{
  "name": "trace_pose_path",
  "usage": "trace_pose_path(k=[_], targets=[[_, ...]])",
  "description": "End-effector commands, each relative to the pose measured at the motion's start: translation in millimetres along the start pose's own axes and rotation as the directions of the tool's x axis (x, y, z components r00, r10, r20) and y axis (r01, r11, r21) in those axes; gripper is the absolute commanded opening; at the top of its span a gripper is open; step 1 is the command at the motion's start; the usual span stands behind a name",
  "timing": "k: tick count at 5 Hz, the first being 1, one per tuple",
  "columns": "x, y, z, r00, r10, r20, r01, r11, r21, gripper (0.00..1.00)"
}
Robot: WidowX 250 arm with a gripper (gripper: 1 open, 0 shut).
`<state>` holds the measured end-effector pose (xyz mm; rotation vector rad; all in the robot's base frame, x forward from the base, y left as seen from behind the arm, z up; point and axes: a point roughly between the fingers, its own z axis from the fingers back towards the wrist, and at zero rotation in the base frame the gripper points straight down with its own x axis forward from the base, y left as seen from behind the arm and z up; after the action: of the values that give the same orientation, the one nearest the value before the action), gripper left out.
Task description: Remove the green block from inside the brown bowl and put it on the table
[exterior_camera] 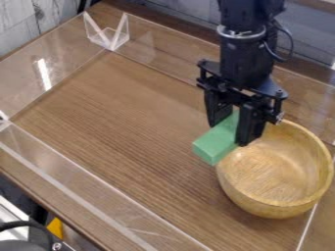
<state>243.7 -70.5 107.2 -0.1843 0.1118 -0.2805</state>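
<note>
My black gripper (240,130) points down just left of the brown bowl (276,176) and is shut on the green block (215,145). The block hangs tilted from the fingers, its lower end close over the table (118,118) beside the bowl's left rim. Whether it touches the tabletop I cannot tell. The bowl's tan inside shows nothing in it.
Low clear acrylic walls (78,201) run along the table's edges. A clear folded acrylic stand (105,29) sits at the far left corner. Bare wood-grain tabletop stretches to the left of the block.
</note>
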Motion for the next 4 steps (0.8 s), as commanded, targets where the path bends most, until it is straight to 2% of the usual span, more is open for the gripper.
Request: trace_pose_path(k=[1, 4], targets=[[-1.2, -0.9, 14.7, 0.999, 0.006, 0.053, -0.006, 1.000, -0.001, 0.00], [-4.8, -2.8, 16.5, 0.998, 0.021, 0.054, -0.020, 1.000, -0.013, 0.00]])
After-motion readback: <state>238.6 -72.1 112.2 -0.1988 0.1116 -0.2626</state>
